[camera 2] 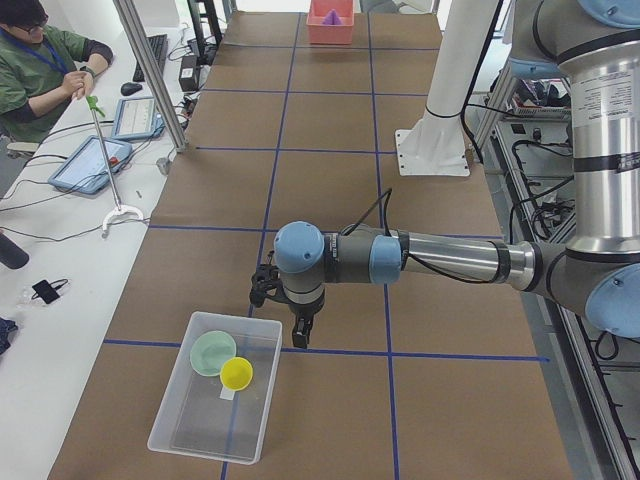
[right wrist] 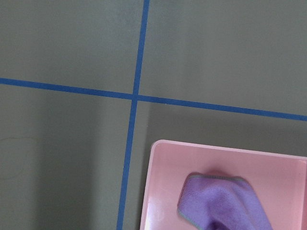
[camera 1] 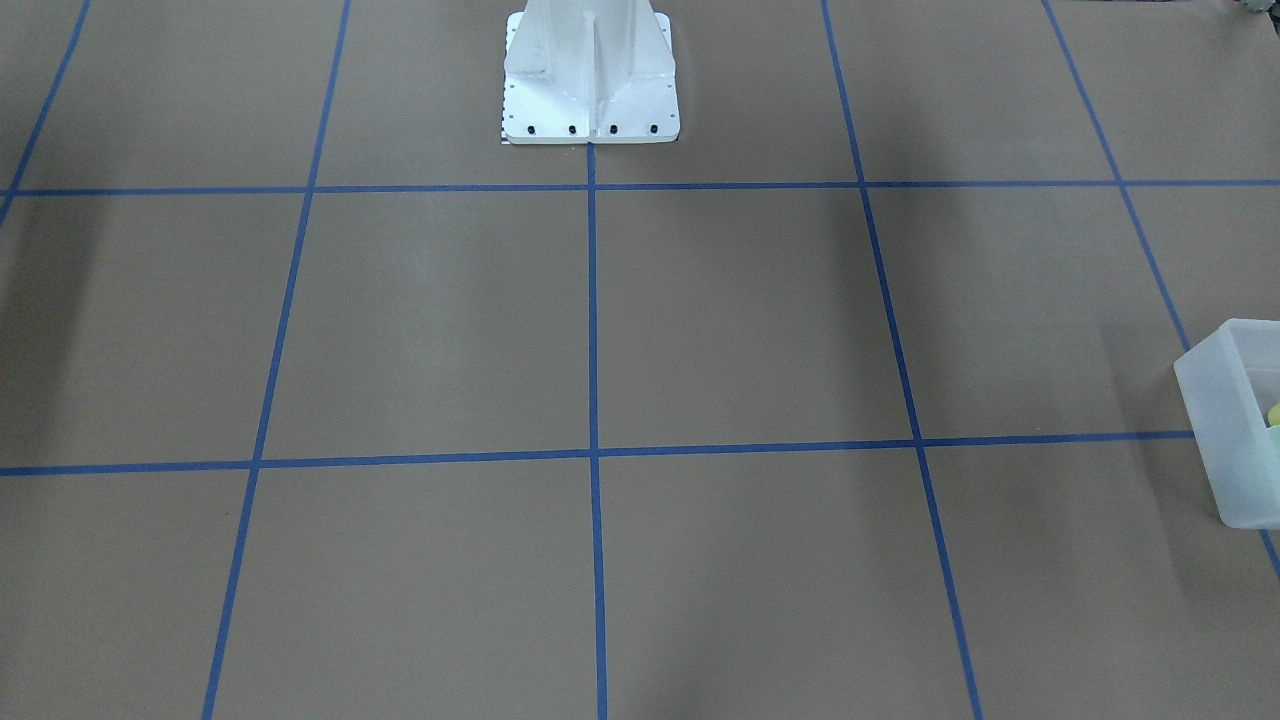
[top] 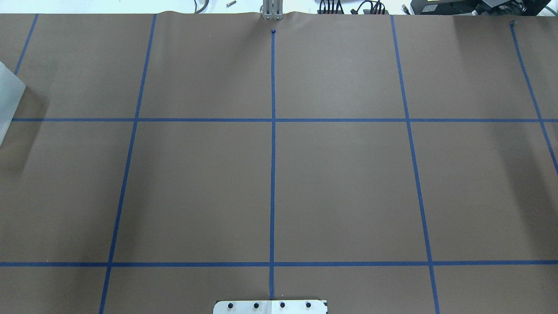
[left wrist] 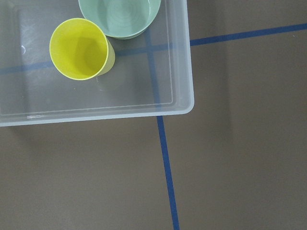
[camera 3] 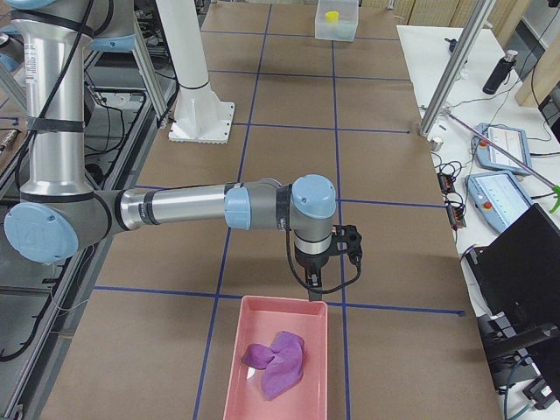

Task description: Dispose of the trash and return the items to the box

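Brown-papered table (camera 2: 330,200): nearest, the box (camera 2: 210,430) holds yellow cup (camera 2: 237,374) and mint bowl (camera 2: 212,353) side by side; we judge both light, stiff, slick, best pinched at the rim. Just past it hangs the left gripper (camera 2: 300,335), the right gripper (camera 3: 315,282) farther off by the pink tray (camera 3: 308,328). We cannot tell either's finger opening, since the wrist views show no fingers.

Silver arms (camera 2: 450,258) with pale-blue joint caps (camera 2: 299,247), white bolted base (camera 1: 590,90).

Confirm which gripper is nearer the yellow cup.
Left. The left gripper hangs beside the box that holds the yellow cup; the right gripper is far off, by the pink tray.
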Action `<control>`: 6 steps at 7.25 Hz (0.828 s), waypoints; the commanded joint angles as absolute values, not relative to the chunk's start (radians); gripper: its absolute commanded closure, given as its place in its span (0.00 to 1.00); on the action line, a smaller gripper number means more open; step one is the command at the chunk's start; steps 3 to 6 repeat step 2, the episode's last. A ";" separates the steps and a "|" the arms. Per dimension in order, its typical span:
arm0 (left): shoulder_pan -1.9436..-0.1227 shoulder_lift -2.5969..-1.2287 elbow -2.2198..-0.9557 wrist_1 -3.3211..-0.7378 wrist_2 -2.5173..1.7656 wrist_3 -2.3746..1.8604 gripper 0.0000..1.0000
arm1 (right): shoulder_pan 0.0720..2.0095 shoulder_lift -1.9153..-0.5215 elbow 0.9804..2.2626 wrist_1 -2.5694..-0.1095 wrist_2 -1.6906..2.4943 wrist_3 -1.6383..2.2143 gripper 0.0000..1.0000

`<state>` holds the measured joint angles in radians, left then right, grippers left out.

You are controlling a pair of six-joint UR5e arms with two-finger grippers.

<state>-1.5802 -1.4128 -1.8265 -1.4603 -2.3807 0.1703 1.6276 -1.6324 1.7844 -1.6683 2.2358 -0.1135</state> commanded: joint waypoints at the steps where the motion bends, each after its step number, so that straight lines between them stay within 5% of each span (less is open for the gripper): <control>1: -1.580 -1.413 -1.825 -1.460 -2.381 0.170 0.01 | 1.628 -1.632 1.792 -1.669 2.240 -0.114 0.00; 6: -1.580 -1.413 -1.824 -1.460 -2.381 0.170 0.01 | 1.628 -1.631 1.790 -1.667 2.238 -0.114 0.00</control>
